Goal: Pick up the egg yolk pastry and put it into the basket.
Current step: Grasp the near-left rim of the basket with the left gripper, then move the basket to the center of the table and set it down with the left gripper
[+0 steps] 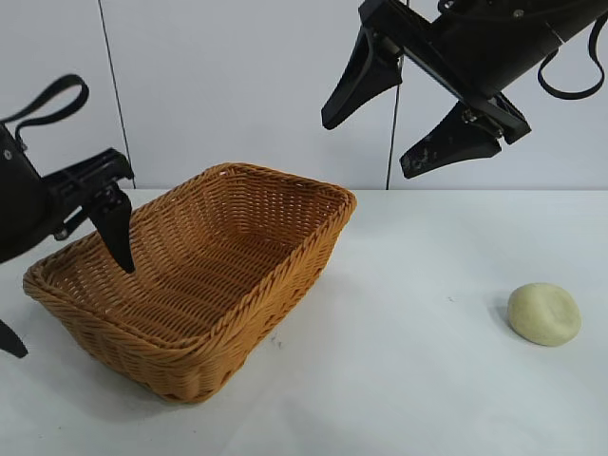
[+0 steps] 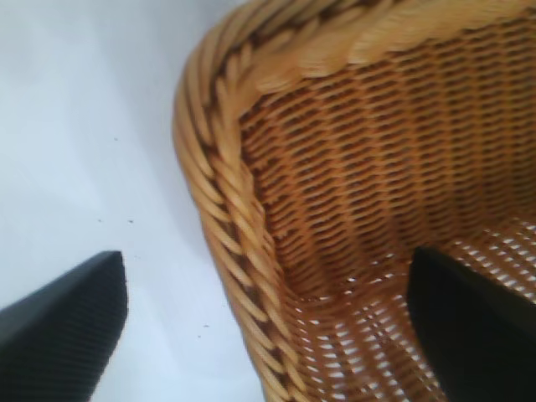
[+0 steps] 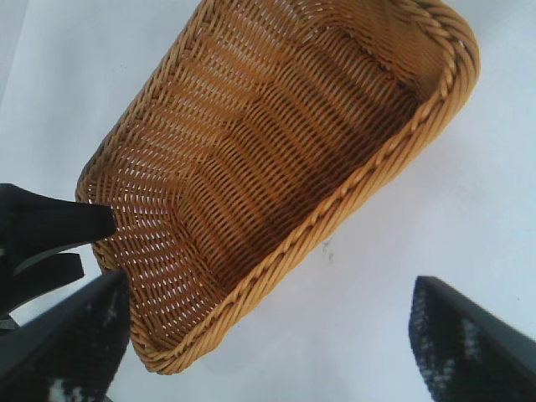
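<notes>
From the exterior view, the right claw [image 1: 410, 122] hangs high above the desk [image 1: 408, 380] with its jaws spread wide and nothing between them. The egg yolk pastry [image 1: 543, 313] lies on the desk well below that claw and off to its right, well apart from the basket [image 1: 195, 285]. It is a rounded dome with no marked long axis, so the approach angle should matter little. The right arm is clearly the nearer one; the left claw [image 1: 66, 285] straddles the basket's near left rim, one finger inside, the other outside, jaws wide apart and gripping nothing. The basket looks empty.

In the left wrist view, the braided rim of the basket [image 2: 226, 193] runs between the two spread fingers, and only bare weave shows inside.

In the right wrist view, the basket [image 3: 276, 159] lies ahead of the open right claw [image 3: 268, 335], its interior empty; the pastry is out of sight here.
</notes>
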